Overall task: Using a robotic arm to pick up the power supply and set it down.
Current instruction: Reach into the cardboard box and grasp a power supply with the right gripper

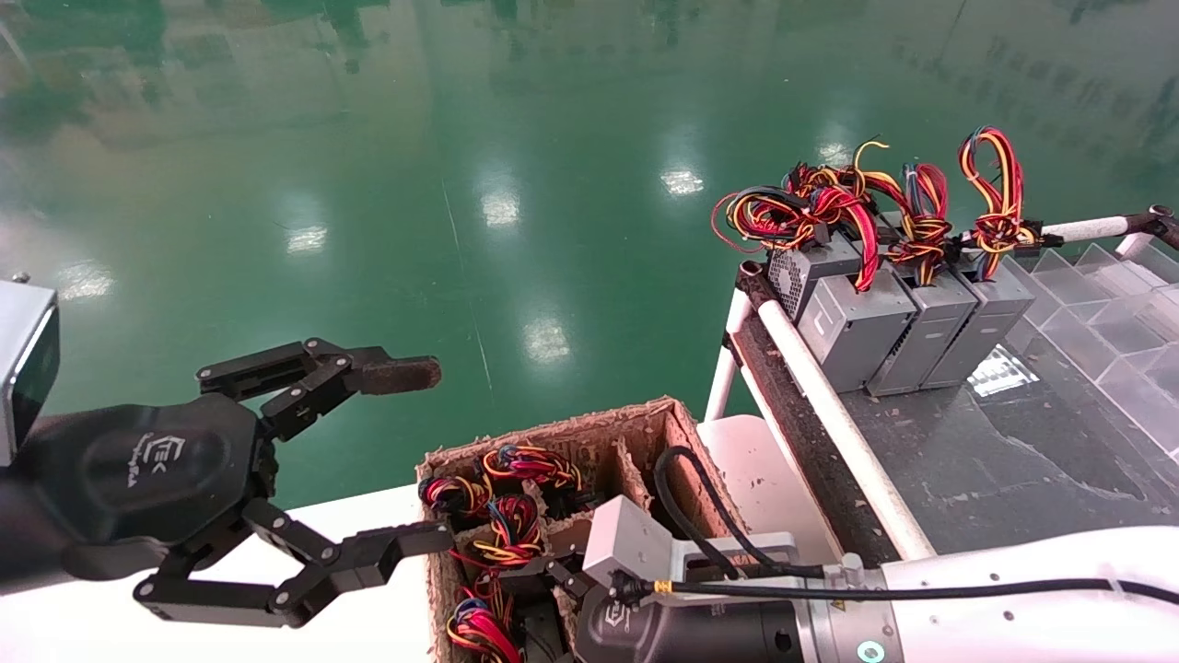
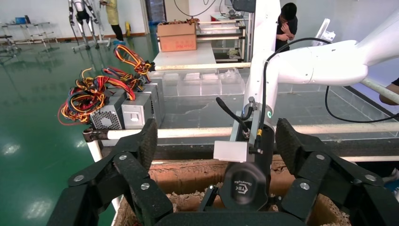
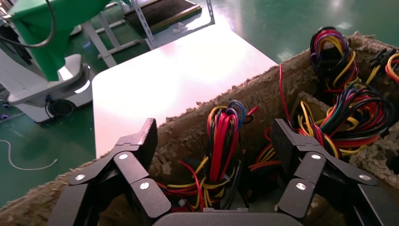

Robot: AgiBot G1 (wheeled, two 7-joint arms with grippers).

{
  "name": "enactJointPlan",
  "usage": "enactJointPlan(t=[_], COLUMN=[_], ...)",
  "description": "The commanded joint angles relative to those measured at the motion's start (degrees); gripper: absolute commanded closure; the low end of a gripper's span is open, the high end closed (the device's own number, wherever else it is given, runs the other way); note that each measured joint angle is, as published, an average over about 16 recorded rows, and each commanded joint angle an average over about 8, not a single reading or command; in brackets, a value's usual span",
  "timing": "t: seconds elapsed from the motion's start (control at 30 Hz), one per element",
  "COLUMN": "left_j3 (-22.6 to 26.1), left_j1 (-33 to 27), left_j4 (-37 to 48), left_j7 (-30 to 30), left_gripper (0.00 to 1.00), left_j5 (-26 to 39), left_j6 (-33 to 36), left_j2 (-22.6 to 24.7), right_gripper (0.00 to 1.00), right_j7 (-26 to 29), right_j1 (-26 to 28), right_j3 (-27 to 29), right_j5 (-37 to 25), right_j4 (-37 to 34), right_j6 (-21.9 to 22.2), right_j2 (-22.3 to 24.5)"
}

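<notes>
right gripper (image 3: pixel 214 141) spreading over wire bundle (image 3: pixel 221 141) in fibre crate (image 1: pixel 645 428), lower centre | left gripper (image 1: pixel 414 456) hanging spread, lower left

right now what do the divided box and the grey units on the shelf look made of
Box: looks like moulded pulp or rough cardboard, matte brown, with crumbling fibrous edges. Units: probably sheet metal, plain matte grey, with a perforated vent side. The right gripper is open inside the box.
</notes>
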Motion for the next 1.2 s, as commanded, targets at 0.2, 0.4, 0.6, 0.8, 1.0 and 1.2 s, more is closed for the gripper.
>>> enactJointPlan(t=[0.2,0.4,0.6,0.8,1.0,1.2], left_j3=[0.0,0.0,0.0,0.0,0.0,0.0], left_j1=[0.0,0.0,0.0,0.0,0.0,0.0], left_j4=[0.0,0.0,0.0,0.0,0.0,0.0], left_j7=[0.0,0.0,0.0,0.0,0.0,0.0], left_gripper=[0.0,0.0,0.0,0.0,0.0,0.0], left_j5=[0.0,0.0,0.0,0.0,0.0,0.0], left_j6=[0.0,0.0,0.0,0.0,0.0,0.0], left_j2=[0.0,0.0,0.0,0.0,0.0,0.0], right_gripper=[1.0,1.0,1.0,1.0,1.0,1.0], right_j7=[-0.62,-1.05,-1.64,-2.19,-3.05,-4.37], right_j1=[-0.41,-0.43,-0.52,-0.69,-1.12,-1.73], right_j3=[-0.66,-0.93,-0.76,-0.69,0.22,2.82], right_j5=[-1.32,-1.91,-1.68,-1.3,0.52,5.34], right_j4=[-0.22,-0.71,-1.29,-1.99,-2.79,-3.35], right_j6=[1.0,1.19,1.29,0.97,0.41,-1.39], right_j2=[-0.99,-1.26,-1.48,-1.66,-1.4,-0.08])
